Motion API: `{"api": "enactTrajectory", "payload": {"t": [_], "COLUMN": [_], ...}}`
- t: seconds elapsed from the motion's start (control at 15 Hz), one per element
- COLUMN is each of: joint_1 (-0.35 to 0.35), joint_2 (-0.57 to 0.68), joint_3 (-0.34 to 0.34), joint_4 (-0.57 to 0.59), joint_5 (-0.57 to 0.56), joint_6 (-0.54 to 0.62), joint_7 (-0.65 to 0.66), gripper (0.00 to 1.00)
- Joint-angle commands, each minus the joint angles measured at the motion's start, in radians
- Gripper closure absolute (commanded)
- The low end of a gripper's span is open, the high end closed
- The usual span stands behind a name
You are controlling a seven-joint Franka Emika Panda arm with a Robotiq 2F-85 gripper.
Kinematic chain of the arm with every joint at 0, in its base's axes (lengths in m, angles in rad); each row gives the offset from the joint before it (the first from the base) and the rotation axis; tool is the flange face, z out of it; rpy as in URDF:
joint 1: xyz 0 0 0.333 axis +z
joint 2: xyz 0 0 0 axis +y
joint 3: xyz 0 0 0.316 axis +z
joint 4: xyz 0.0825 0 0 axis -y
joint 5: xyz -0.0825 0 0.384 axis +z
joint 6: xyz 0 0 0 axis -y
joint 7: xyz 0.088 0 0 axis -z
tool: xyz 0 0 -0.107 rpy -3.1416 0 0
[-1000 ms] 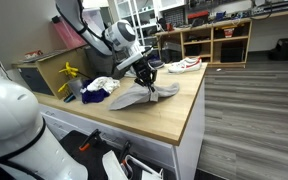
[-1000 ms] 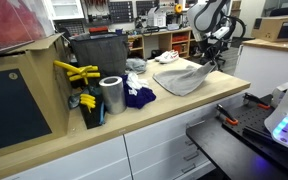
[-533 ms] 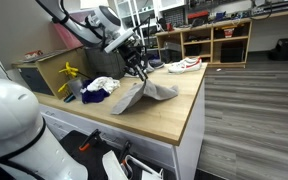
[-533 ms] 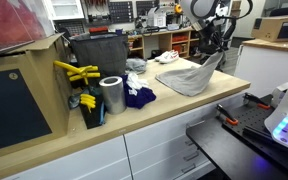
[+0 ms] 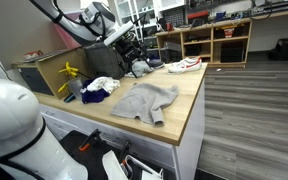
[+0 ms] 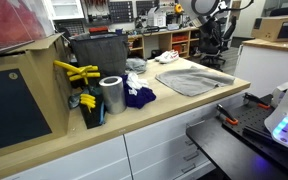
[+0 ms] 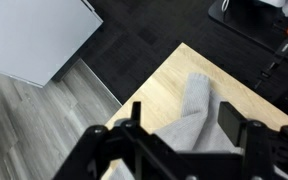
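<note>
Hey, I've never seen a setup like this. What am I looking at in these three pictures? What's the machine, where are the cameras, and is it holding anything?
This is a white robot arm with a gripper at its tip, which works like a simple hand. Two pictures come from cameras standing in the room, looking at the light wooden countertop from different places. The third comes from a camera on the arm's wrist, looking down past the two dark fingers.

On the countertop lies a grey cloth, resting flat. Near it are a dark blue cloth and a shiny metal can, and farther back a white sneaker.

In the wrist view the fingers stand apart with the grey cloth below them. They hold nothing.
</note>
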Motion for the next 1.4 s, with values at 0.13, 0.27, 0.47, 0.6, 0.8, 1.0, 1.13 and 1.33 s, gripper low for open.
{"api": "enactTrajectory", "payload": {"t": [0.13,0.27,0.47,0.6,0.8,1.0,1.13,1.33], "joint_1": [-0.009,-0.005,0.007,0.015,0.029,0.040,0.046,0.050], "joint_2": [0.010,0.029,0.069,0.089,0.117,0.153,0.170,0.189], "joint_3": [-0.009,-0.004,0.016,0.034,0.060,0.080,0.089,0.093], "joint_4": [0.003,0.004,-0.002,-0.011,-0.029,-0.044,-0.058,-0.080], "joint_5": [0.243,0.366,0.501,0.552,0.588,0.592,0.580,0.566], "joint_6": [0.189,0.262,0.355,0.399,0.453,0.493,0.510,0.528], "joint_7": [-0.031,-0.037,-0.039,-0.029,-0.016,-0.006,-0.002,0.000], "gripper": [0.00,0.00,0.26,0.41,0.64,0.86,0.99,1.00]}}
